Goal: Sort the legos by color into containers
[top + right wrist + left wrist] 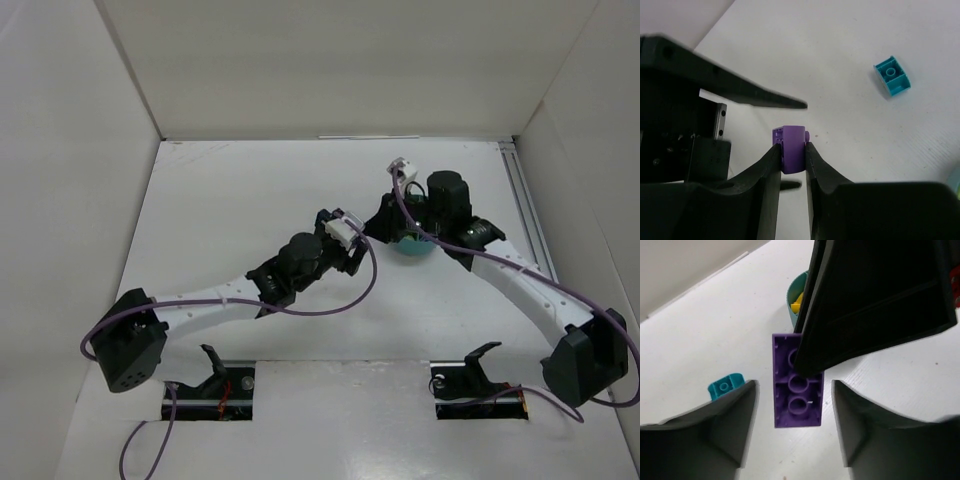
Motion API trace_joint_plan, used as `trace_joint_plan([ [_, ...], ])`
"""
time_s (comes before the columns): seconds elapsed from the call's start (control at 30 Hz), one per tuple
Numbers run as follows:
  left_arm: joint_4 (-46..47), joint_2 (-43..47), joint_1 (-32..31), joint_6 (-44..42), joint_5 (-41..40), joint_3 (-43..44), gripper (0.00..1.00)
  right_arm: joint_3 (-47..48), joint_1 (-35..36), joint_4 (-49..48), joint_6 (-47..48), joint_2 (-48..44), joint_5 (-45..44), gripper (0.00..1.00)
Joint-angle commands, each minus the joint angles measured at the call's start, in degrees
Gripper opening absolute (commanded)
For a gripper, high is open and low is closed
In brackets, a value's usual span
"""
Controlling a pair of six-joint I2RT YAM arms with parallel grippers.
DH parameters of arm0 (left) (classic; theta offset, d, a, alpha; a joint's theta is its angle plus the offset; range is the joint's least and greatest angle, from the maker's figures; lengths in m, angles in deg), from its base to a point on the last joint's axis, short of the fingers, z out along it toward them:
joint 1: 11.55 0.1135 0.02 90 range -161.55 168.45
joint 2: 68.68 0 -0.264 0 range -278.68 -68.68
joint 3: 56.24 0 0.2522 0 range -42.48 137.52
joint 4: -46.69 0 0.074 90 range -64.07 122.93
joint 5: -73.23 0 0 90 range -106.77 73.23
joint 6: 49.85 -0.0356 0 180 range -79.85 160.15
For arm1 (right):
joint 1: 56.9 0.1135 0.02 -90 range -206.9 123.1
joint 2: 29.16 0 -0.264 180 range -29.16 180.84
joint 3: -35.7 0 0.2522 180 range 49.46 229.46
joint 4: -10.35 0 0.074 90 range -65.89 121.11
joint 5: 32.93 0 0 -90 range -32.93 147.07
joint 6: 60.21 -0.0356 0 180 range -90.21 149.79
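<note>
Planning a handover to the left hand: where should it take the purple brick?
Take the purple brick by its free end, clear of the right hand, pinching the two long flat side walls. They face the open left hand, one finger on each side, so close straight in.

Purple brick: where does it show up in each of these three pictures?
Top external: not visible in it.
Left wrist: purple brick in the centre, hollow underside facing the camera.
Right wrist: low centre, pinched in the right gripper.
Shared landmark: the teal brick, seen in both wrist views.
</note>
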Motion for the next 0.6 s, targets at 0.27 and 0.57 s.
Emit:
trace_joint_plan([
  [0.27,-4.04,10.03,0.94,11.14,-2.93,-3.46,1.00,-0.08,-9.62,5.16,9.01,-9.73,-11.90,0.00],
  [0.57,-14.77,4.51,22.69,28.55,19.88,2.07,1.00,-0.17,-12.26,18.80,14.65,-18.43,-42.42,0.00],
])
